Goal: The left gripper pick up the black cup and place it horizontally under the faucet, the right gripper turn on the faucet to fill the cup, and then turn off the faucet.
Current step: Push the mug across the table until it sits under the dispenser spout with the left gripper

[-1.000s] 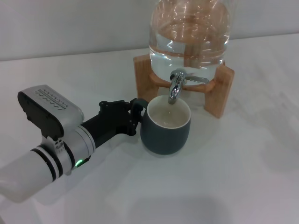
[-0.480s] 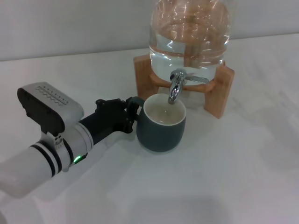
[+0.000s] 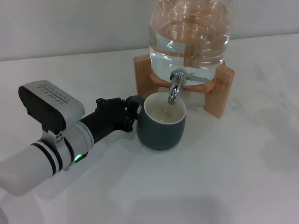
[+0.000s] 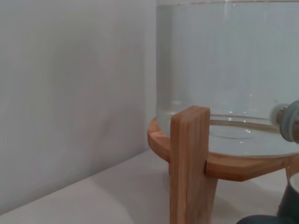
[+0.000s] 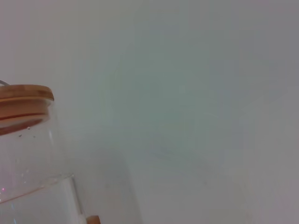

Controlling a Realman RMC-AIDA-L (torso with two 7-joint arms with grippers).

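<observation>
The dark blue-grey cup (image 3: 161,123) stands upright on the white table, its cream inside right under the chrome faucet (image 3: 175,87) of the clear glass jar (image 3: 189,37). My left gripper (image 3: 132,112) reaches in from the left at table height and is shut on the cup's small loop handle. The faucet's thin lever (image 3: 197,80) points to the right. No water stream shows. In the left wrist view the jar (image 4: 229,70) and its wooden stand (image 4: 190,163) fill the right half of the frame, with a sliver of the cup (image 4: 289,203) at the edge. My right gripper is out of view.
The jar sits on a wooden stand (image 3: 219,88) at the back of the white table (image 3: 224,177). A pale wall rises behind. The right wrist view shows the jar's wooden lid (image 5: 23,100) and the wall.
My left gripper has drawn the cup a little to the left and back, so the spout now sits over the cup's opening, right of its middle. In the last half second almost nothing moved.
</observation>
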